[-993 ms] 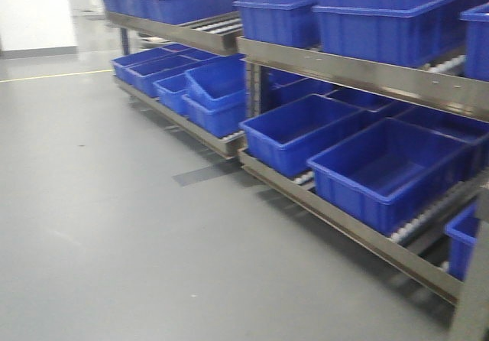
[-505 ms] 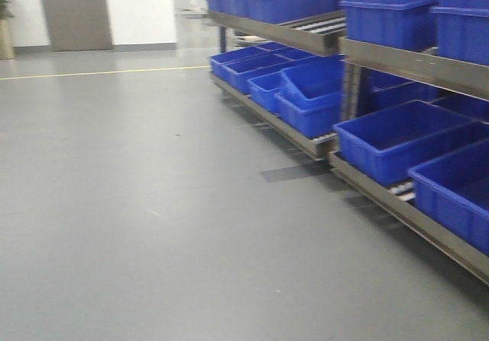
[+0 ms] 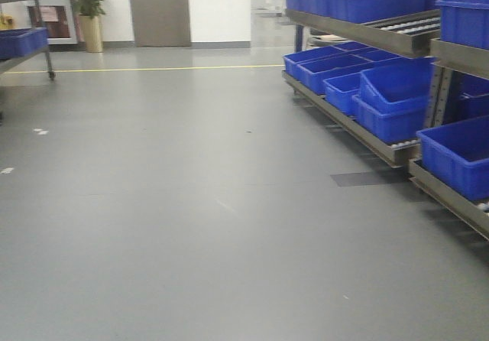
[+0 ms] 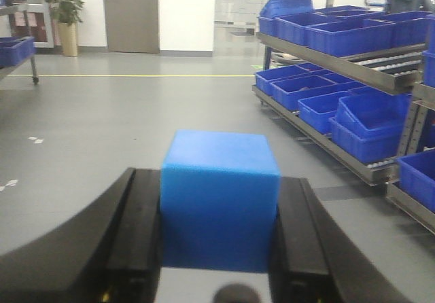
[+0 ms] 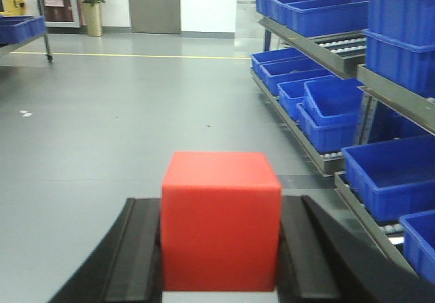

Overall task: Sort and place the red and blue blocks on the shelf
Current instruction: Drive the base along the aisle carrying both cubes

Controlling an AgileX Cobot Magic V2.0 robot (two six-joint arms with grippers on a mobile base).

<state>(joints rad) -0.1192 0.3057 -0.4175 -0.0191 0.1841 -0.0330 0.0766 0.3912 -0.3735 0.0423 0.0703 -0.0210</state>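
Observation:
My left gripper (image 4: 219, 238) is shut on the blue block (image 4: 219, 194), which fills the space between its black fingers (image 4: 139, 228). My right gripper (image 5: 221, 255) is shut on the red block (image 5: 221, 218), held between its black fingers (image 5: 302, 255). Both blocks are carried above the grey floor. The steel shelf runs along the right side in the front view (image 3: 359, 131), in the left wrist view (image 4: 319, 136) and in the right wrist view (image 5: 397, 99). Neither gripper shows in the front view.
Large blue bins (image 3: 390, 108) fill the shelf tiers. Open grey floor (image 3: 176, 203) stretches left. A cart with a blue bin (image 3: 27, 43) stands far left; a potted plant (image 3: 90, 12) and a door (image 3: 158, 8) are at the back wall.
The front view has swung left: the shelf and bins slid from the middle to the right edge, and the open floor, door, plant and cart came into view.

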